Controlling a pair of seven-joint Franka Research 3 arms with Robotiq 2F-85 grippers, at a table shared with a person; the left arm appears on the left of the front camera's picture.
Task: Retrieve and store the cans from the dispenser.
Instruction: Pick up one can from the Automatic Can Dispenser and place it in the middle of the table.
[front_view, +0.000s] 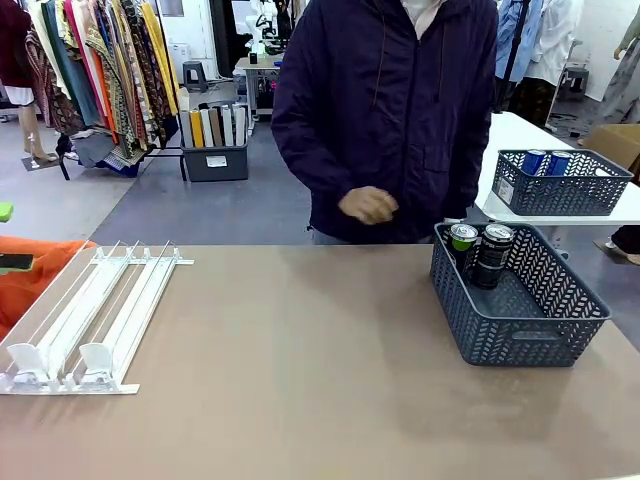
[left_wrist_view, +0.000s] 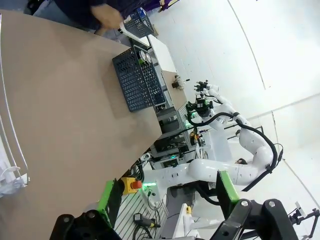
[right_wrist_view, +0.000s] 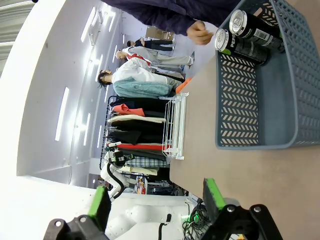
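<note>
The dispenser (front_view: 90, 310) lies at the table's left, and I see no can in its lanes. Two dark cans (front_view: 463, 240) (front_view: 494, 255) stand in the far corner of a dark grey mesh basket (front_view: 520, 350) at the right. In the left wrist view my left gripper (left_wrist_view: 167, 195) hangs open and empty off the table's edge, with the dispenser (left_wrist_view: 10, 150) close by and the basket (left_wrist_view: 131, 85) far off. My right gripper (right_wrist_view: 156, 200) is open and empty too, away from the basket (right_wrist_view: 237, 100) holding the cans (right_wrist_view: 250, 27) (right_wrist_view: 237, 45); the dispenser (right_wrist_view: 175, 125) lies beyond.
A person in a dark jacket stands at the far side, one hand (front_view: 368, 205) held near the basket's far corner. On a white table behind, a second mesh basket (front_view: 560, 195) holds two blue cans (front_view: 535, 160). An orange cloth (front_view: 40, 265) lies left of the dispenser.
</note>
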